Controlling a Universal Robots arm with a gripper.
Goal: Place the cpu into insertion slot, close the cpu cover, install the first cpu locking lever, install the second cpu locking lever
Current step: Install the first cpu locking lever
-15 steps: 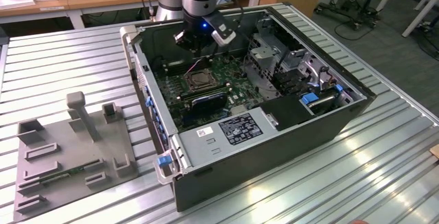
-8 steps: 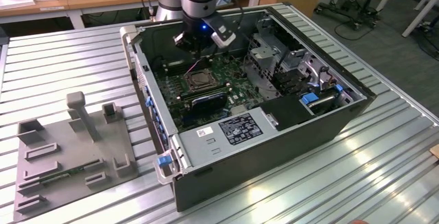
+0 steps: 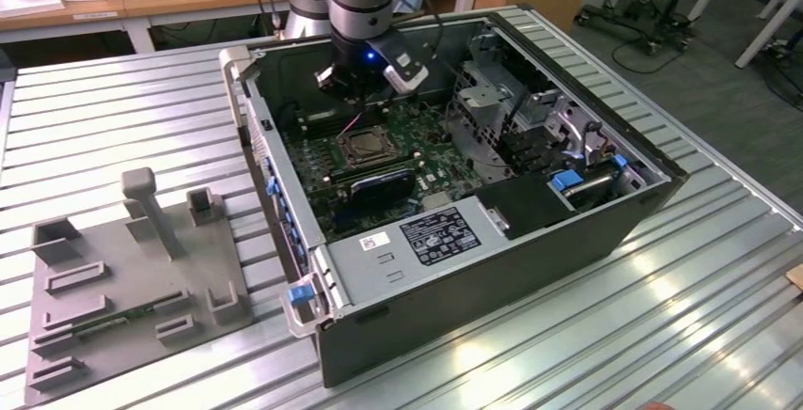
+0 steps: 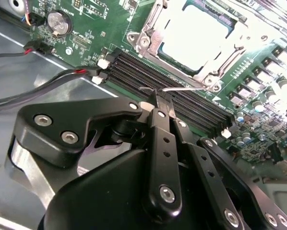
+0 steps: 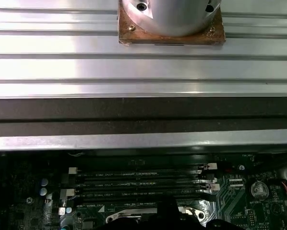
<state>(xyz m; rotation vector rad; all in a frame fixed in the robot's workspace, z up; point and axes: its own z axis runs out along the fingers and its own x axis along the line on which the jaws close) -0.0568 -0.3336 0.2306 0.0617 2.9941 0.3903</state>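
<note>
Matt black metal pincer (image 4: 159, 99), locking lever (image 4: 187, 87) — shiny metal wire, cpu (image 4: 194, 34) — pale glossy metal

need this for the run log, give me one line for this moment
cpu under closed cpu cover | gripper at locking lever | jaws shut

Open computer case (image 3: 502, 264) on ribbed table (image 3: 702, 278), gripper (image 3: 356, 100) inside near insertion slot (image 3: 364, 145)

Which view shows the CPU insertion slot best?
The second wrist view: the insertion slot is close, with its silver frame and pale centre plain. The exterior view shows the insertion slot small, inside the computer case. The first wrist view catches just a silvery edge of it.
</note>
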